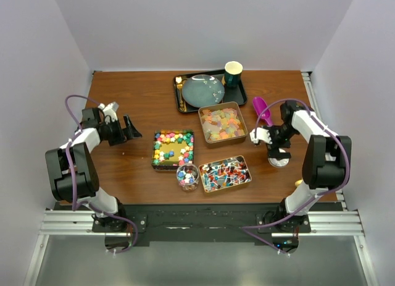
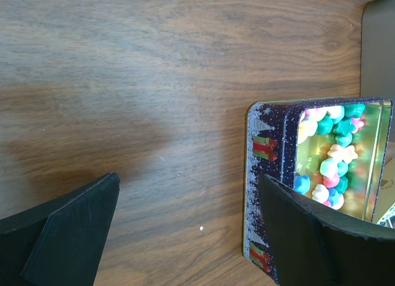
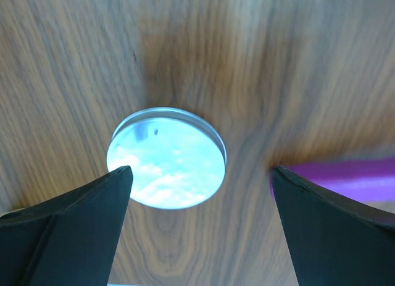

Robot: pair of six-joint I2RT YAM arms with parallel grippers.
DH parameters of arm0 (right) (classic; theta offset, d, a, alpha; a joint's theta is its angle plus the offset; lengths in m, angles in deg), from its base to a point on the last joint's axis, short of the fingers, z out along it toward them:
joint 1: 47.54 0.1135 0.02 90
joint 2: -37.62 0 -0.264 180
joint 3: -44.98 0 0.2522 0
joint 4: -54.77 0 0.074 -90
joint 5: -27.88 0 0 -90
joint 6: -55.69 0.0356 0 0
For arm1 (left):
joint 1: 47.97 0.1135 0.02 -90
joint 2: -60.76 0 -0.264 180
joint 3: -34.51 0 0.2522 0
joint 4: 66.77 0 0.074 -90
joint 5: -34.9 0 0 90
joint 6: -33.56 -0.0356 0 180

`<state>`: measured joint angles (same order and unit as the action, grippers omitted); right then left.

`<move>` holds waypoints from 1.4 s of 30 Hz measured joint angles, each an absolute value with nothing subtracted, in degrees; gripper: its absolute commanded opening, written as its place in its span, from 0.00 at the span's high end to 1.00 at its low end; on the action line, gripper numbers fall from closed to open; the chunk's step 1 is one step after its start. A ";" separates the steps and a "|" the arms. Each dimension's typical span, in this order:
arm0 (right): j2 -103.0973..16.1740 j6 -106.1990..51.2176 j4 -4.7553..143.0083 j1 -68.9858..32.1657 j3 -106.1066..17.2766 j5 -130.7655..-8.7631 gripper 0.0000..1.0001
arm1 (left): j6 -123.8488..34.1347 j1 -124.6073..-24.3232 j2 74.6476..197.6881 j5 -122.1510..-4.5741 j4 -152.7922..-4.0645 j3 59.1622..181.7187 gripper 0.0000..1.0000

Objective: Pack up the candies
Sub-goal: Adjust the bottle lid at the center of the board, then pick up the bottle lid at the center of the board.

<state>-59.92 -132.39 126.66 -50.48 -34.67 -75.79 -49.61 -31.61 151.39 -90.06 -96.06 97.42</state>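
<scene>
Left hand [image 1: 132, 130]: fully open, holding nothing, over bare brown wooden desk [image 1: 123, 94], just left of the square decorated tin [image 2: 265, 175] holding bright multicoloured star-shaped candies [image 1: 173, 141].
Right hand [image 1: 256, 136]: fully open, empty, above a round silver metal lid [image 3: 166, 157] lying flat on the desk. Purple plastic scoop [image 1: 261, 110] nearby, toward the back.
Pale yellow-orange-pink gummy candies [image 1: 222, 125] sit in a gold tin [image 1: 201, 122] mid-desk.
Red-blue-white wrapped candies [image 1: 225, 173] sit in the near tin [image 1: 203, 180].
Small clear glass jar [image 1: 187, 167] between the decorated tin and the near tin, mixed candies inside.
Black tray [image 1: 213, 71] with grey plate [image 1: 202, 90] and dark cup [image 1: 233, 73] at the back.
</scene>
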 measured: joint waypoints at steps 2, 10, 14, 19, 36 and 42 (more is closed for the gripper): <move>-59.02 -132.61 126.48 -51.24 -34.19 -75.77 0.01 | -49.54 -31.61 151.39 -90.26 -96.04 97.24 0.01; -58.80 -133.18 126.24 -53.62 -33.40 -75.79 0.01 | -49.10 -31.61 151.39 -90.45 -95.49 97.22 0.00; -58.80 -133.87 125.50 -53.78 -31.70 -75.75 0.01 | -48.93 -31.61 151.39 -90.45 -95.19 97.22 0.00; -58.87 -134.46 124.06 -53.78 -30.12 -75.55 0.01 | -48.91 -31.61 151.39 -90.45 -95.17 97.20 0.00; -66.04 -130.27 128.89 -55.15 -36.33 -77.70 0.01 | -48.51 -31.61 151.39 -91.02 -94.86 97.09 0.00; -67.31 -128.56 131.75 -57.32 -38.01 -78.44 0.01 | -47.99 -31.61 151.46 -92.05 -93.72 95.95 0.00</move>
